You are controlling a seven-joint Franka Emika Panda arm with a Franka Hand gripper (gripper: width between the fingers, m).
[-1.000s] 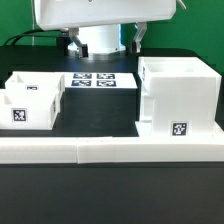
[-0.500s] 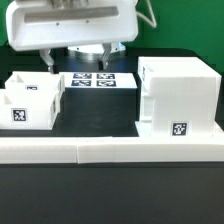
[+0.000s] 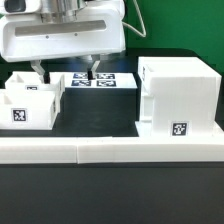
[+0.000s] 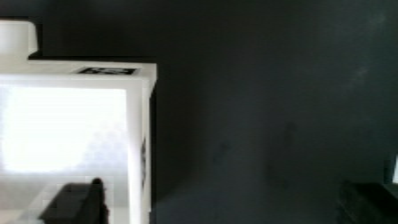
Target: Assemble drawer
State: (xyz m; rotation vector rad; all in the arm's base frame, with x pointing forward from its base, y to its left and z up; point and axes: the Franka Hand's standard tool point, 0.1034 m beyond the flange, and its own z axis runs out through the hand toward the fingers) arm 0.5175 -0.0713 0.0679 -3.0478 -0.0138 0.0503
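Note:
The drawer's tall white case stands at the exterior view's right, with a tag low on its front. Two small white trays sit together at the exterior view's left, the nearer one showing a tag. My gripper hangs open and empty above the trays' far right corner. In the wrist view my gripper is open. One finger is over a white tray and the other is over the black table. A tag shows on that tray.
A long low white rail runs across the front of the black table. The marker board lies flat behind the trays, partly hidden by my fingers. The case rests against the rail at the exterior view's right.
My gripper has moved toward the exterior view's left and come down, from above the marker board to above the trays. The drawer parts have not moved.

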